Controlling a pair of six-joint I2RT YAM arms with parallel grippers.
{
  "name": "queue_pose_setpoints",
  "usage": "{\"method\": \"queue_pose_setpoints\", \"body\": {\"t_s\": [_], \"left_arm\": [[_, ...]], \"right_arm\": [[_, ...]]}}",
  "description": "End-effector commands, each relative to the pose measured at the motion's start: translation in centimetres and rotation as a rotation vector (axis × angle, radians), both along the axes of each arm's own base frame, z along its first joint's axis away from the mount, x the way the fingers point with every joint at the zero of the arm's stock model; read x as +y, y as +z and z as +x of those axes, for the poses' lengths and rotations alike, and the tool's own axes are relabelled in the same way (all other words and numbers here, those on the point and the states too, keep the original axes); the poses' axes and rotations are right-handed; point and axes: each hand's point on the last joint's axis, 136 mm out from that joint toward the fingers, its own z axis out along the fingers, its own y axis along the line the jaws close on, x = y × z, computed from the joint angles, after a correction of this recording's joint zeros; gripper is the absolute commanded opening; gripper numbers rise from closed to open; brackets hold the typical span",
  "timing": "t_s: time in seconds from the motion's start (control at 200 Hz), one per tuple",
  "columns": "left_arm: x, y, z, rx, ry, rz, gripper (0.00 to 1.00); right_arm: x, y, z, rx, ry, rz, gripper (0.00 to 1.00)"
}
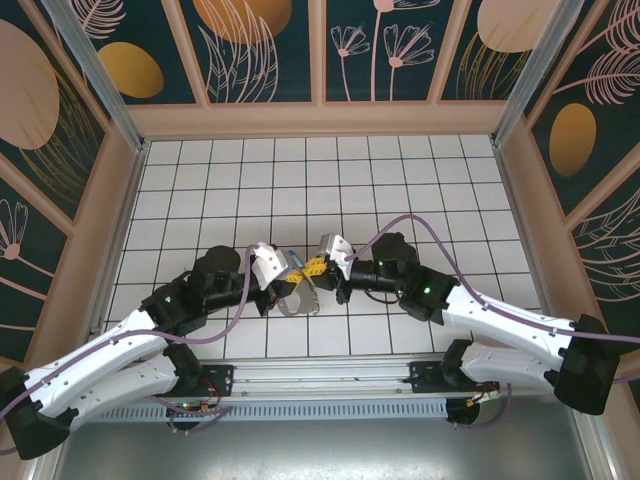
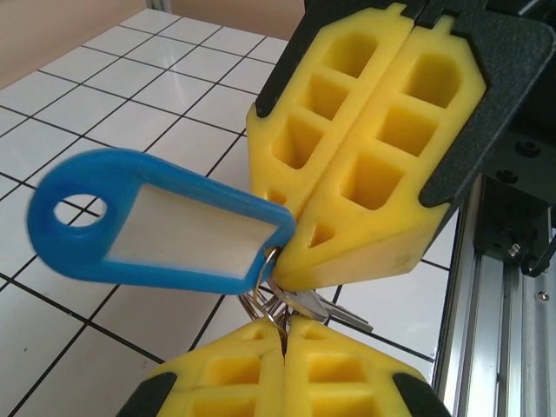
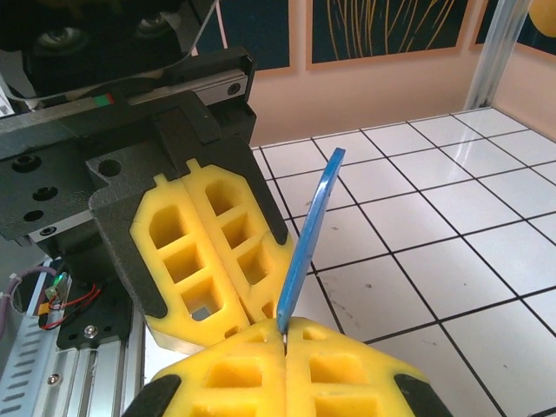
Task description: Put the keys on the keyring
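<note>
Above the tiles near the table's middle, both grippers meet tip to tip. A flat blue key tag [image 2: 156,226] with a white insert hangs on a thin metal keyring [image 2: 263,291], with silvery keys [image 2: 339,306] beside it. At the bottom of the left wrist view, my left gripper [image 2: 285,328] is shut with a wire of the ring in its seam. My right gripper [image 3: 284,330] is shut on the tag's ring end, and the blue tag [image 3: 308,234] stands edge-on above it. From above, the left gripper [image 1: 286,276], right gripper [image 1: 318,266] and tag [image 1: 290,257] sit close together.
A metal rail [image 1: 330,375] carrying both arm bases runs along the near edge, close behind the grippers. Patterned walls [image 1: 320,50] enclose the white tiled floor [image 1: 320,180] on three sides. A greyish curved piece [image 1: 297,302] shows just below the grippers.
</note>
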Motion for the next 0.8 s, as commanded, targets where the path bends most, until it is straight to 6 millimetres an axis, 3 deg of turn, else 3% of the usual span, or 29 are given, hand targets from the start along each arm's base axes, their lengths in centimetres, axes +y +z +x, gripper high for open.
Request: {"method": "queue_pose_setpoints", "body": {"t_s": [0.0, 0.796], "left_arm": [[-0.6, 2.4, -0.5, -0.053, -0.049, -0.062, 0.0], [-0.6, 2.6, -0.6, -0.056, -0.051, -0.066, 0.0]], "right_arm": [[-0.1, -0.1, 1.3, -0.015, -0.06, -0.033, 0.0], [0.0, -0.9, 1.8, -0.002, -0.081, -0.068, 0.0]]}}
